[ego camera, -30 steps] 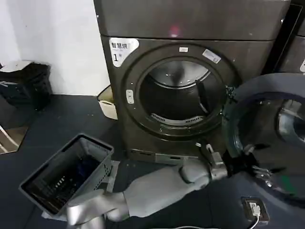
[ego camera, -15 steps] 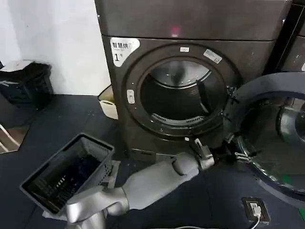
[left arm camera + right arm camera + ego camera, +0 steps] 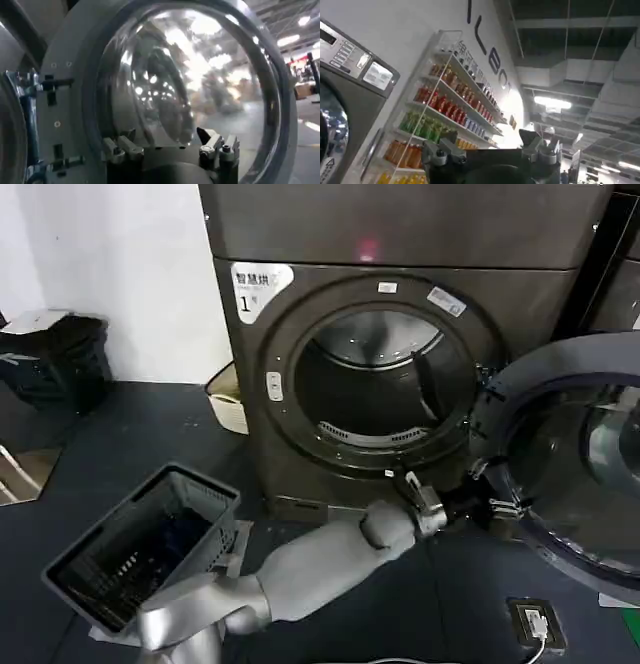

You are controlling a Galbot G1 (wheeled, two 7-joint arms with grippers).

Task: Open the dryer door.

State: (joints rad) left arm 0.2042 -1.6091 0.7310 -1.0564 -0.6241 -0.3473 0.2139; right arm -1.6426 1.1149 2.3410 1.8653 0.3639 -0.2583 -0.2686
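While the dryer door (image 3: 575,469) stands swung wide open at the right of the dark grey machine (image 3: 400,244), its inner side with grey rim and domed glass faces the robot, and the drum opening (image 3: 375,389) lies fully exposed. A white "1" sticker (image 3: 256,289) sits at the machine's upper left corner. From the head view, the left arm (image 3: 310,569) stretches across from lower left, and the left gripper (image 3: 495,509) is at the door's lower inner edge, near the hinge side. Seen from the left wrist, its fingers (image 3: 122,148) are spread apart with nothing between them, just in front of the door's glass. The right gripper (image 3: 492,147) is raised toward a wall of shelves with bottles (image 3: 427,125), fingers apart and empty. A grey laundry basket (image 3: 140,544) lies tilted on the dark floor at lower left, well apart from the door.
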